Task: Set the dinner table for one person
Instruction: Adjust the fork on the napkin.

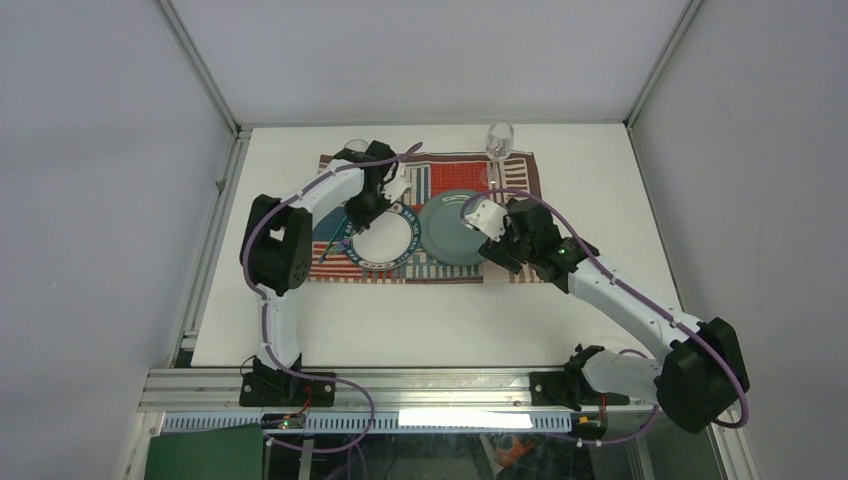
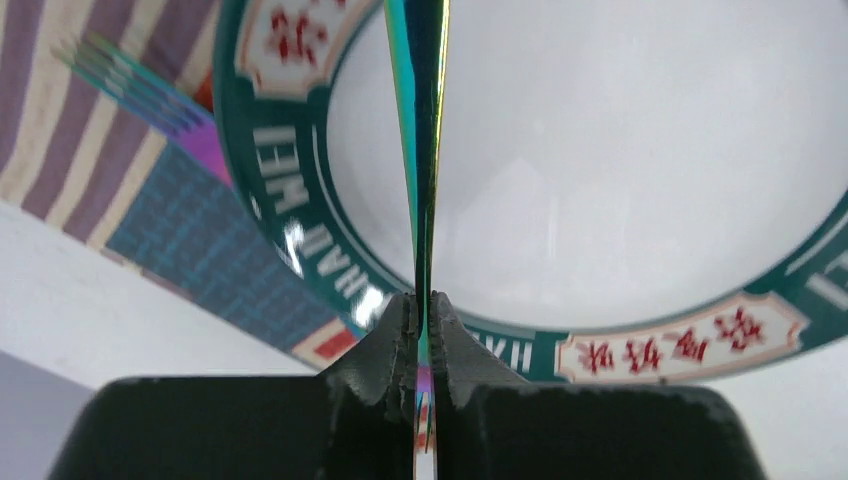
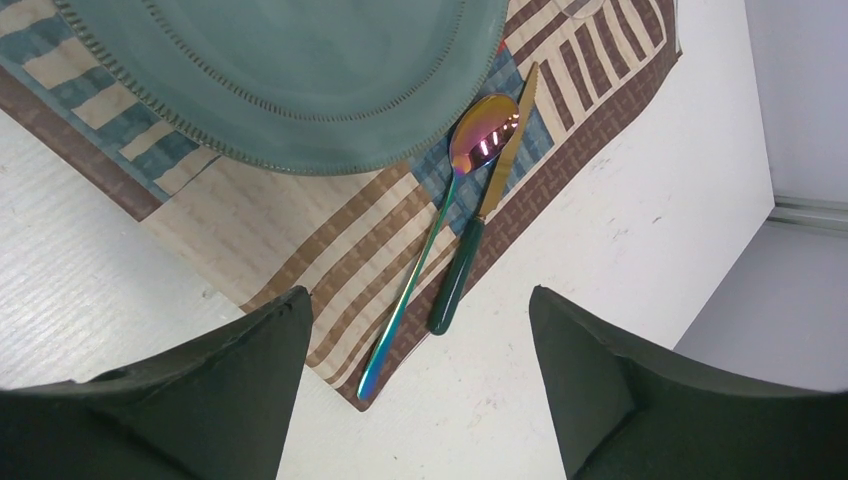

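My left claw is clamped on a thin iridescent metal utensil above a green-rimmed white plate, while my right claw stands apart over a rainbow spoon and green-handled knife lying on the striped patchwork placemat, which covers the far middle of the matte white, aluminium-railed dinner table.

the dinner table is a large, flat, matte white rectangle, aluminium-framed, lying level.

A robot lab: white-panelled enclosure framed by aluminium rails.
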Motion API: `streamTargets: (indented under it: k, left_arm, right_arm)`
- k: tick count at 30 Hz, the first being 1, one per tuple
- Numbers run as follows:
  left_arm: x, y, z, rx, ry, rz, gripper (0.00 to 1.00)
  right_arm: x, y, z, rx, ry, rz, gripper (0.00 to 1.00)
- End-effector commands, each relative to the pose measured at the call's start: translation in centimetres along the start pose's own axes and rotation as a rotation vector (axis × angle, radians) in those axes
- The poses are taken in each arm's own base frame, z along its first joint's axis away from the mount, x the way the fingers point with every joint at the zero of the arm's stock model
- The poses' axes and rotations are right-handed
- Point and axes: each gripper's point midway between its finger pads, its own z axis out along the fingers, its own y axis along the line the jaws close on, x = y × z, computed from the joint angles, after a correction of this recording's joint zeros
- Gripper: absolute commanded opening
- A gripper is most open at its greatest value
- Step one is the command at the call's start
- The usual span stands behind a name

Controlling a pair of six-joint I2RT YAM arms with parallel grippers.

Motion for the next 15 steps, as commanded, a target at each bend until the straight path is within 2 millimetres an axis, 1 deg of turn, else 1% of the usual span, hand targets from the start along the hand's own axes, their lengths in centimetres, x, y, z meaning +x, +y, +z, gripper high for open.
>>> streamTargets:
  k: [1, 3, 6, 9, 11, 12, 15]
  left_arm:
    - [0.4, 2.1, -5.1, -0.142, -0.097, 0.081, 0.0]
    - [1.1, 2.8, -6.3, -0.192, -0.103, 0.093, 0.0]
    - [2.3, 4.0, -6.8, -0.247, -0.104, 0.075, 0.0]
    - [2.7, 4.4, -7.0, -0.185, -0.157, 0.015, 0.0]
    - [2.5, 3.8, -7.5, -0.102, -0.227, 0.034, 0.0]
    - [2.4, 3.5, -7.7, -0.091, -0.265, 0.065, 0.0]
    - [2.8, 2.0, -7.6, -0.056, -0.318, 0.187, 0.0]
  right_arm:
    - [-1.3, -0.8, -0.5, 0.041, -0.066, 0.021, 0.83]
    - [-1.3, -0.7, -0.3, 0.036, -0.066, 0.021, 0.83]
    - [-1.4, -0.5, -0.1, 0.026, -0.069, 0.02, 0.83]
    - [-1.6, -0.5, -0.2, 0.026, -0.078, 0.022, 0.83]
    - [-1.8, -0.4, -0.2, 0.015, -0.086, 0.02, 0.83]
    - [-1.8, -0.3, -0.2, 0.011, -0.086, 0.015, 0.83]
    - [-1.6, -0.5, -0.2, 0.018, -0.077, 0.006, 0.83]
